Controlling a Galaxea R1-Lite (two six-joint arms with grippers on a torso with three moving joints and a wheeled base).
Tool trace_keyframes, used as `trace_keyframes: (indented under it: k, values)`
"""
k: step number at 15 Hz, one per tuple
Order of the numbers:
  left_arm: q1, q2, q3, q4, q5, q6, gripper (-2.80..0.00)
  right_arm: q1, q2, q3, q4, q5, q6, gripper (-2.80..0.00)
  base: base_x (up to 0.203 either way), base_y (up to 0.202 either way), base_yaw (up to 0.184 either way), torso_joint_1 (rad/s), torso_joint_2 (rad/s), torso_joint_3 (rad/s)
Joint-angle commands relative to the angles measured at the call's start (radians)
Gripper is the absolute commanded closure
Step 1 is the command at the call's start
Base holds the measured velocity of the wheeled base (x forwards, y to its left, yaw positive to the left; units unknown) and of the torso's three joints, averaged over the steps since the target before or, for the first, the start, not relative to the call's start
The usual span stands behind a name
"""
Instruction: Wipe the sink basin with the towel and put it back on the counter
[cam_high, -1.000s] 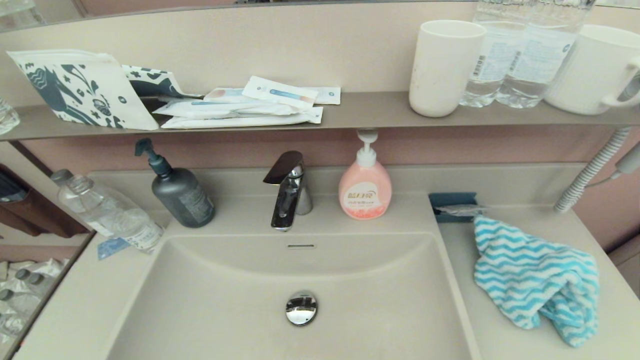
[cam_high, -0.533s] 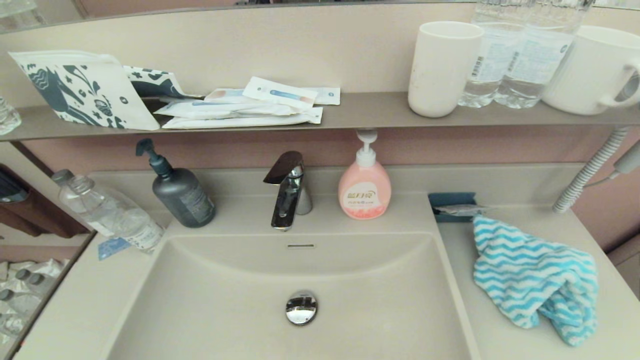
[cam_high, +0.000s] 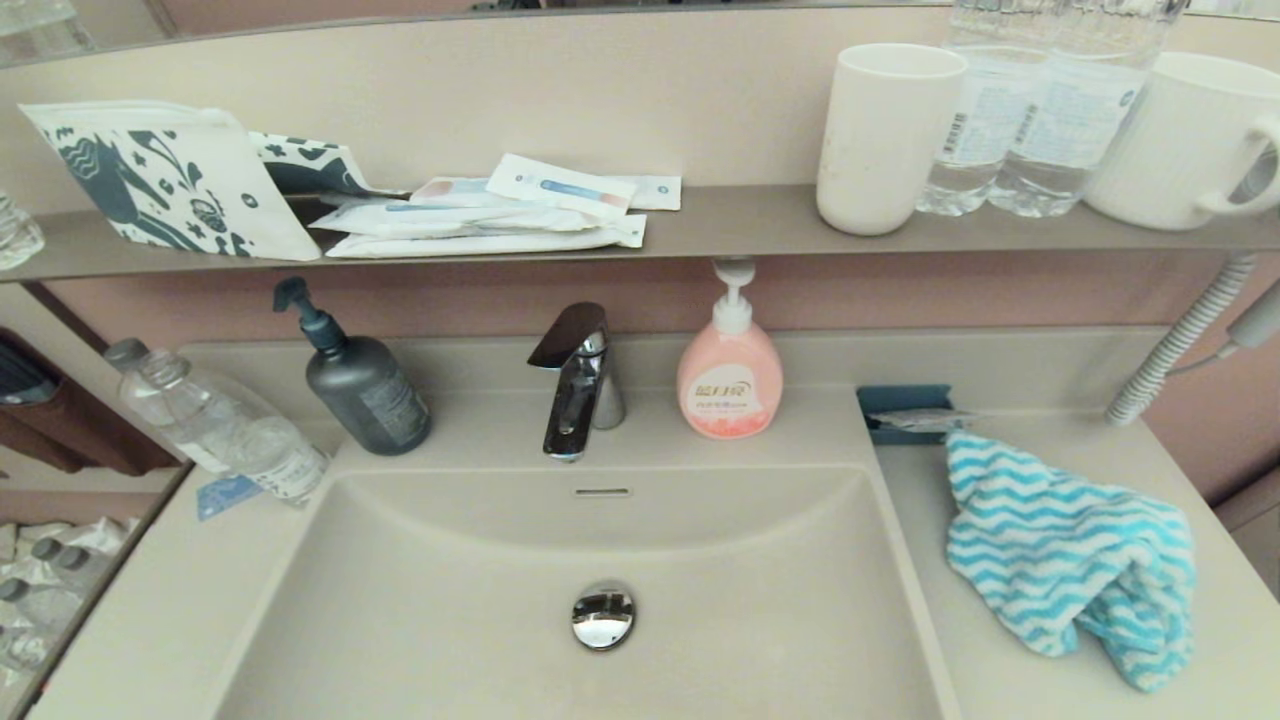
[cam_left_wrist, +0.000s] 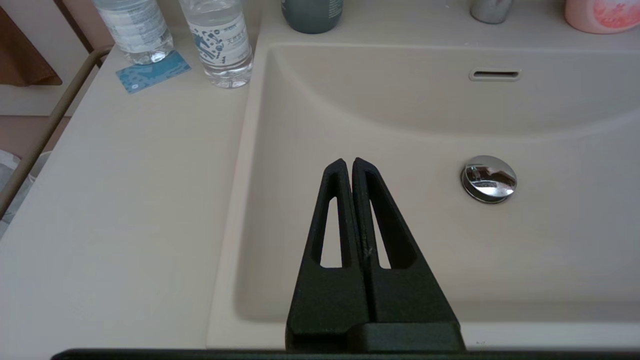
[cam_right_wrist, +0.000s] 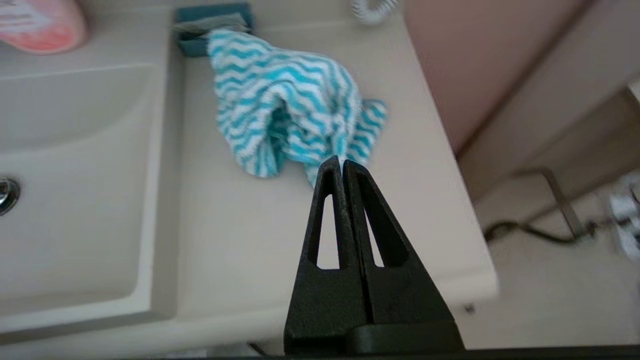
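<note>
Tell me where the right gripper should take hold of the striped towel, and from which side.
Probably the raised fold at the middle of the towel, taken from above. It lies crumpled on the counter, so that bunched ridge gives most to pinch. The right gripper, now shut, must open first.

Left gripper (cam_left_wrist: 352, 161): matte black, two long tapering triangular fingers (cam_left_wrist: 332, 210), each with a narrow elongated cut-out slot; faint pale scuff near the seam. Right gripper (cam_right_wrist: 342, 161): same matte black build, grainy finish, slotted fingers (cam_right_wrist: 327, 215), flat black base bar
</note>
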Motion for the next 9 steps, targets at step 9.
trace_keyframes:
  k: [9]
  values:
    - [0.000,0.001,0.000,0.000,0.001,0.000,0.00,-0.009,-0.176,0.584,-0.491,0.153,-0.102,0.00,0.000,0.000,0.000,0.000,0.00,0.000]
